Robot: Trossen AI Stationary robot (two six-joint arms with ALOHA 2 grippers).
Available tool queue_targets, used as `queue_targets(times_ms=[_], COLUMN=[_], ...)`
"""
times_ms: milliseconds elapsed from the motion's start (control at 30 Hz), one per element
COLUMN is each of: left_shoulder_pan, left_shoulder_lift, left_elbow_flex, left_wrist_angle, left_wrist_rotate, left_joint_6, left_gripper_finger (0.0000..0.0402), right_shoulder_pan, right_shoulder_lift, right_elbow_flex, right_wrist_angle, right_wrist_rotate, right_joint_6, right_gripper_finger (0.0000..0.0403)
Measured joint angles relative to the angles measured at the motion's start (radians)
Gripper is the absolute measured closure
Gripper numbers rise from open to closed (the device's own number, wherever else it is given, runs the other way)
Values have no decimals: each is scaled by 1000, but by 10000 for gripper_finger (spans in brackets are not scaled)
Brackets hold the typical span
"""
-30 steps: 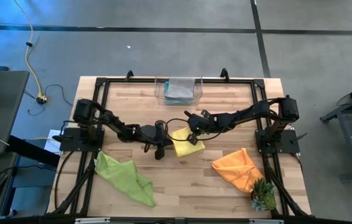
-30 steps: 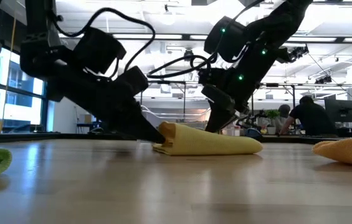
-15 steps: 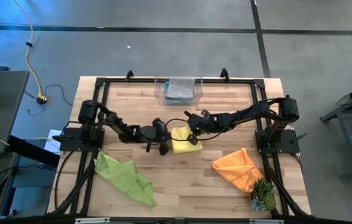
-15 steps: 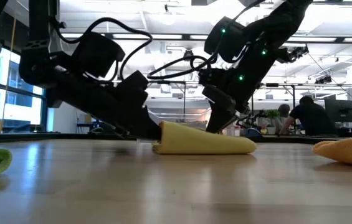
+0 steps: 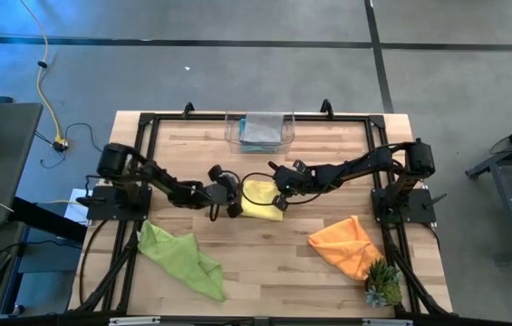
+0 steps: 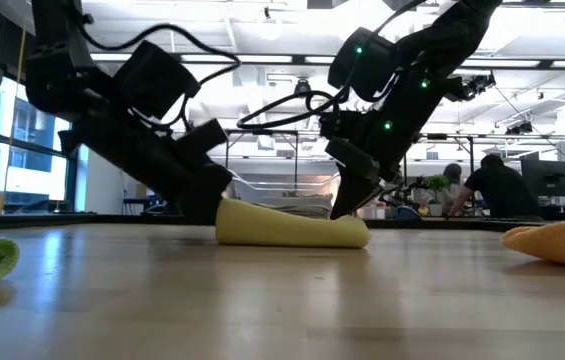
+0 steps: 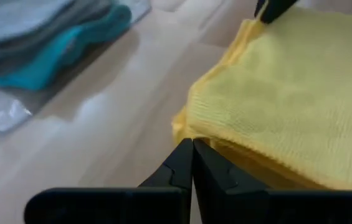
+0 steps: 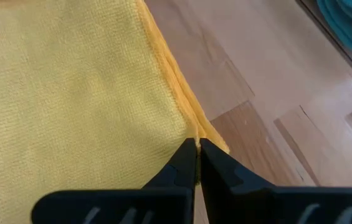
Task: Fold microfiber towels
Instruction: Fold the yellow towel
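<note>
Both grippers, left (image 7: 192, 163) and right (image 8: 197, 163), pinch edges of the folded yellow towel (image 5: 257, 198). Pull evenly. Keep the corners lined up.

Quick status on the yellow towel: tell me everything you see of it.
The yellow towel is a soft, nubby microfiber cloth, folded into a thick, layered pad lying flat on the wooden table near its middle. The left gripper, shut, meets one edge; the right gripper, shut, pinches the opposite edge. Nothing else touches it.
</note>
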State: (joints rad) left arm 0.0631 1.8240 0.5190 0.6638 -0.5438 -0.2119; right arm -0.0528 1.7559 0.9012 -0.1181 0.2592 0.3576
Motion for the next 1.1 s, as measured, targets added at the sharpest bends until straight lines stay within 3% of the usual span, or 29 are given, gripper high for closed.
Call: queue_targets(times_ms=[267, 400, 533, 633, 733, 833, 1033, 1100], left_shoulder_pan=[10, 34, 73, 94, 92, 94, 104, 110], left_shoulder_lift=[-114, -188, -243, -234, -174, -100, 9, 19], left_elbow_flex=[0, -8, -44, -46, -8, 39, 54, 41], left_wrist_angle=[-240, -255, -138, -12, 39, 40, 33, 6], left_wrist_rotate=[-1, 138, 298, 447, 512, 510, 496, 465], left_joint_6=[39, 32, 32, 32, 57, 108, 129, 121], left_gripper_finger=[401, 401, 401, 402, 402, 402, 402, 402], right_shoulder_pan=[0, 0, -8, -13, -13, 19, 88, 93], right_shoulder_lift=[0, -6, -60, -115, -146, -122, 17, 62], right_elbow_flex=[0, 0, 0, 1, 1, 1, 1, 1], right_wrist_angle=[-3, -9, -26, -43, -51, -18, 63, 72], right_wrist_rotate=[39, 45, 45, 40, -15, -52, -67, -66], right_joint_6=[28, 25, 23, 26, 27, 49, 110, 116], right_gripper_finger=[393, 351, 290, 252, 236, 258, 380, 393])
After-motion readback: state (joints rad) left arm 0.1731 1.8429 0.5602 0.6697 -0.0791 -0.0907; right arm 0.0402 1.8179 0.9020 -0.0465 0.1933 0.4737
